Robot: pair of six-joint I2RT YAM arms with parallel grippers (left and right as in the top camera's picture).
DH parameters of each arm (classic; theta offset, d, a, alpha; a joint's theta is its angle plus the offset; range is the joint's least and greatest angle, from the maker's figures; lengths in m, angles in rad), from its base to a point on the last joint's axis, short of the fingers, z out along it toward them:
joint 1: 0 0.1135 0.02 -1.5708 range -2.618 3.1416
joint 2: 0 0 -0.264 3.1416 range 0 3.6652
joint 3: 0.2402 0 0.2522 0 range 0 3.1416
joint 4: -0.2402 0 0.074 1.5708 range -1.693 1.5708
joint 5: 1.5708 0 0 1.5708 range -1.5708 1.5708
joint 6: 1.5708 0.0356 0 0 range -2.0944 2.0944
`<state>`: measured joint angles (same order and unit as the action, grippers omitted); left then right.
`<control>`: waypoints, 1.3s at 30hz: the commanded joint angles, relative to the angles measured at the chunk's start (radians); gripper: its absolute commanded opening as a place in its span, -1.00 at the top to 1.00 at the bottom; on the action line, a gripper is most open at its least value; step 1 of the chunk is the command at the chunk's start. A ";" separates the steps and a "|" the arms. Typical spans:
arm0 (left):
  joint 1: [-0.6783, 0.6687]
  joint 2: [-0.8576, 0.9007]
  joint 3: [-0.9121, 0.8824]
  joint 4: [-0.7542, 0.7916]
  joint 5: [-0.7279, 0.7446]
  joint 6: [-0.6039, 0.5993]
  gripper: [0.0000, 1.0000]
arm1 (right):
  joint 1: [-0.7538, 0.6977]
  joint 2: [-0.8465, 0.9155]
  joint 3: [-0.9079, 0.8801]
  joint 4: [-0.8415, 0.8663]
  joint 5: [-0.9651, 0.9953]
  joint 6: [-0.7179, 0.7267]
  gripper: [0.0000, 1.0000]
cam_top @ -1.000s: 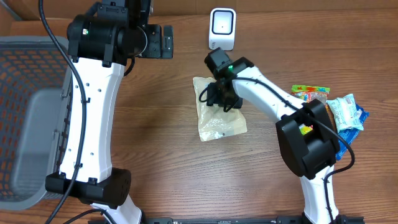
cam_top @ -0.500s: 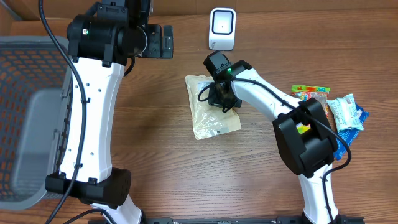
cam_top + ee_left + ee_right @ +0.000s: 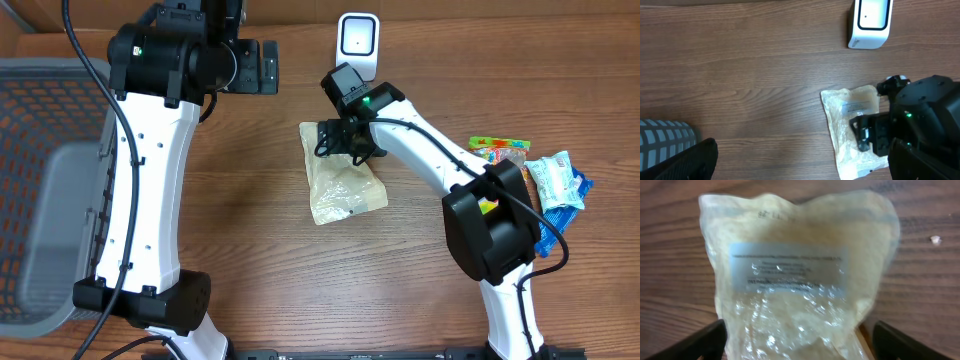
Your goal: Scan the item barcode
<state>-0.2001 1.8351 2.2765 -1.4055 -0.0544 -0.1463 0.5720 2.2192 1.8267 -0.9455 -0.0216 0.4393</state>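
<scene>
- Clear pouch (image 3: pixel 345 190) lay flat on desk (image 3: pixel 260 260), centre of overhead view, just below the white scanner (image 3: pixel 357 46), not touching it
- Right jaws stood apart, hovering over pouch's upper edge; nothing held. In right wrist view both fingers sat wide at the lower corners w/ the pouch between them
- Left jaws also apart & empty, parked high at upper left, well away from pouch
- Pouch label (image 3: pixel 788 267) faced up; print too blurred to tell if the barcode was on it
- Risk: film looked slick & crinkly, so a pinch on the thin edge could slip and drop it short of scanner
- Risk: label faced up, scanner stood at top of frame; w/o tilting pouch toward its window, prob no read
- Risk: closing on the label area would hide the code
- Risk: lifting by one edge could fold the soft pouch over the label
- Vs 1 s ago: pouch had slid toward upper left and turned a bit
- Vs 0.5 s ago: pouch same spot; right jaws had let go, opened up, moved nearer scanner
- Left arm (image 3: pixel 150 150) unchanged
</scene>
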 commanded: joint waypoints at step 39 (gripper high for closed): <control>0.003 0.008 -0.003 0.003 -0.005 0.019 -1.00 | -0.019 0.047 0.348 -0.140 0.371 -0.401 0.93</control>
<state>-0.2001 1.8351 2.2765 -1.4055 -0.0540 -0.1463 0.5774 2.2940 2.1204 -1.1210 0.2913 0.1490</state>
